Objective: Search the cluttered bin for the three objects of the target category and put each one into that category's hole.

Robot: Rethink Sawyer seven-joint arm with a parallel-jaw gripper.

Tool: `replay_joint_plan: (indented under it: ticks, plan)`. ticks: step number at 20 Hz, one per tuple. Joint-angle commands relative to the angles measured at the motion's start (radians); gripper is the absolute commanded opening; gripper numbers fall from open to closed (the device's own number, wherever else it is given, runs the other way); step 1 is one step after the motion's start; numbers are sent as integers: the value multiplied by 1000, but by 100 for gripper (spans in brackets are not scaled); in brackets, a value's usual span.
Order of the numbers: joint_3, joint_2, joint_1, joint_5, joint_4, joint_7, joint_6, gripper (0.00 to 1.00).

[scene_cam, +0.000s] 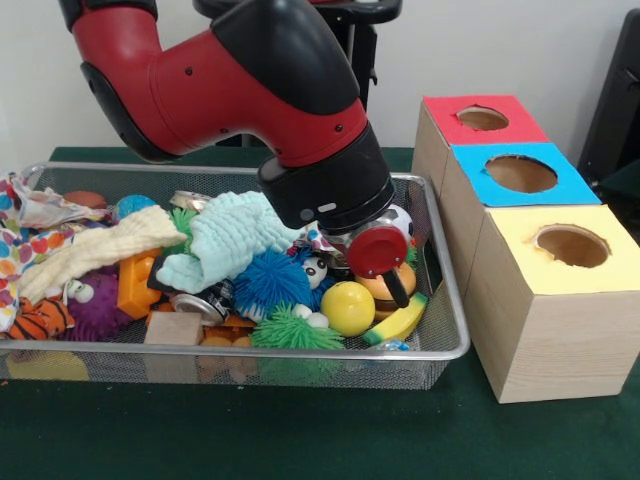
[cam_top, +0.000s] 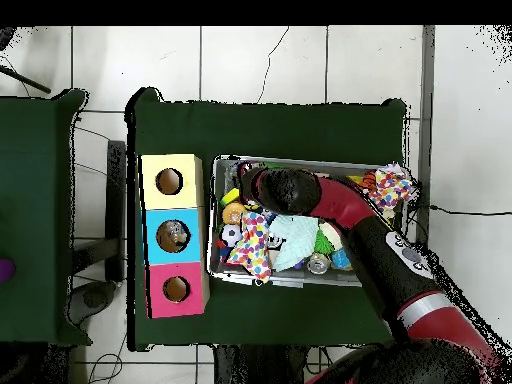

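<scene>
Claw sits low over the right end of the wire bin, but only one black fingertip shows below the arm's black wrist and a red round knob, so whether it is spread or closed, or has hold of anything, cannot be told

Nearest in the front view, along the bin's front wall, lie one wooden block, one green spiky ball, one yellow ball and one banana, the banana at about 4 o'clock from the yellow ball. Behind them sit one blue spiky ball, one purple spiky ball partly covered, one can half hidden, and a small panda figure only partly showing. One pale green cloth and one cream cloth drape over the pile, hiding what is under them. A patterned cloth hangs over the left rim, cut off by the frame edge. A toy burger is partly hidden by the knob

At 3 o'clock from the bin stand three wooden boxes, one hole each: yellow box nearest, blue box next, red box farthest. From overhead the arm covers much of the bin's middle
</scene>
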State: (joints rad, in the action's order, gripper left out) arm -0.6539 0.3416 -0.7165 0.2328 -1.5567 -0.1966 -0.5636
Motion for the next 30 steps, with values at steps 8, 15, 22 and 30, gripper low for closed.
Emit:
replay_joint_plan:
  ticks: [8,15,22,30]
  plan:
    - [51,-22,10,-3,38,194,-83,0]
    - [54,-20,16,-4,42,198,-85,0]
    - [54,-20,16,-10,46,200,-90,0]
    - [49,-22,12,-14,45,200,-90,0]
